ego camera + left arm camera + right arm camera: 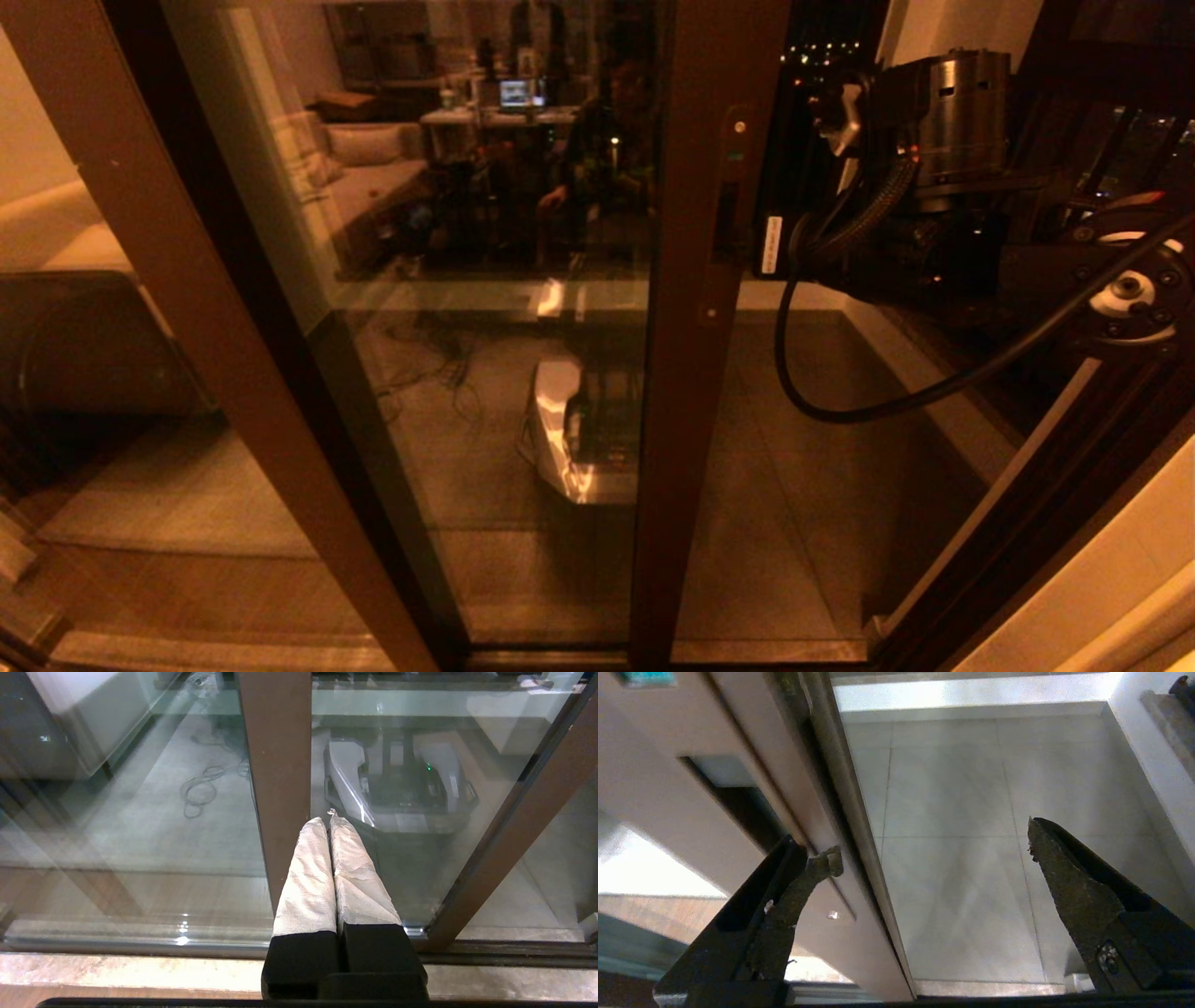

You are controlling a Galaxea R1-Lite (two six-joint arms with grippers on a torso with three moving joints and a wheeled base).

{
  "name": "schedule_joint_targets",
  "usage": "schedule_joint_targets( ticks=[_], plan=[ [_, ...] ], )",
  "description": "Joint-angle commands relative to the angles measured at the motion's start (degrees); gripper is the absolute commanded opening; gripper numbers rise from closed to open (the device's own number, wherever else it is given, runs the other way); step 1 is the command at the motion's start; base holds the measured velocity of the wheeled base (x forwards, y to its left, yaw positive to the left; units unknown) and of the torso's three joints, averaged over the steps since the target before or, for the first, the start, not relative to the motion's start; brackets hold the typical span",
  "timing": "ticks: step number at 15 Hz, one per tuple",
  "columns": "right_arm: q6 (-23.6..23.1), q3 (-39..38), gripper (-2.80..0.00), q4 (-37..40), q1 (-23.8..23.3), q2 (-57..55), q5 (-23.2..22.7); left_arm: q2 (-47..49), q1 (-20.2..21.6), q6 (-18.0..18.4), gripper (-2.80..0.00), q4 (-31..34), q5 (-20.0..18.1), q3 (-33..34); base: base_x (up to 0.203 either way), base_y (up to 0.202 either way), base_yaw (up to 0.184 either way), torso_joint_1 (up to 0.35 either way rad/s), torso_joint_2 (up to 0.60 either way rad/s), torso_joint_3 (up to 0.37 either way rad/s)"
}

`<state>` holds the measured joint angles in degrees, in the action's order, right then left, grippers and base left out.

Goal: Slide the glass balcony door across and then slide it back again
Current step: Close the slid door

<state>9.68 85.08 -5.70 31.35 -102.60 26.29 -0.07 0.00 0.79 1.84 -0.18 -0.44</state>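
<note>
My right gripper (934, 840) is spread wide, one finger (817, 868) against the face of the glass balcony door (695, 308) stile beside its handle slot (742, 807), the other over open floor. My left gripper (329, 821), fingers pressed together, hangs low before the glass.

One glass balcony door (523, 308), one wide stile (695, 308) carrying one dark handle slot (726, 222) and one small lock (737, 140). One plain brown post (201, 308) at left. Two grippers: right gripper (934, 858) fingers spread at stile edge; left gripper (329, 821) fingers pressed together.
</note>
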Motion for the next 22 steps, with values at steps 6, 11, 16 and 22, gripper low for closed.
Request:
schedule_joint_targets(
  ticks=[6, 11, 16, 22],
  plan=[
    [-0.3, 0.3, 0.0, -0.5, -2.2, -1.0, 0.3, -0.1, 0.0, 0.0, -2.8, 0.0, 0.0, 0.0, 0.0, 0.0, 0.0, 0.0, 0.0, 0.0],
    [-0.6, -0.1, 0.0, -0.5, -2.7, -1.0, 0.3, -0.1, 0.0, 0.0, -2.8, 0.0, 0.0, 0.0, 0.0, 0.0, 0.0, 0.0, 0.0, 0.0],
    [-1.1, -0.4, 0.0, -0.5, -4.3, -1.0, 0.3, -0.1, 0.0, 0.0, -2.8, 0.0, 0.0, 0.0, 0.0, 0.0, 0.0, 0.0, 0.0, 0.0],
    [-1.6, -0.4, 0.0, -0.5, -5.5, -1.0, 0.3, -0.1, 0.0, 0.0, -2.8, 0.0, 0.0, 0.0, 0.0, 0.0, 0.0, 0.0, 0.0, 0.0]
  ],
)
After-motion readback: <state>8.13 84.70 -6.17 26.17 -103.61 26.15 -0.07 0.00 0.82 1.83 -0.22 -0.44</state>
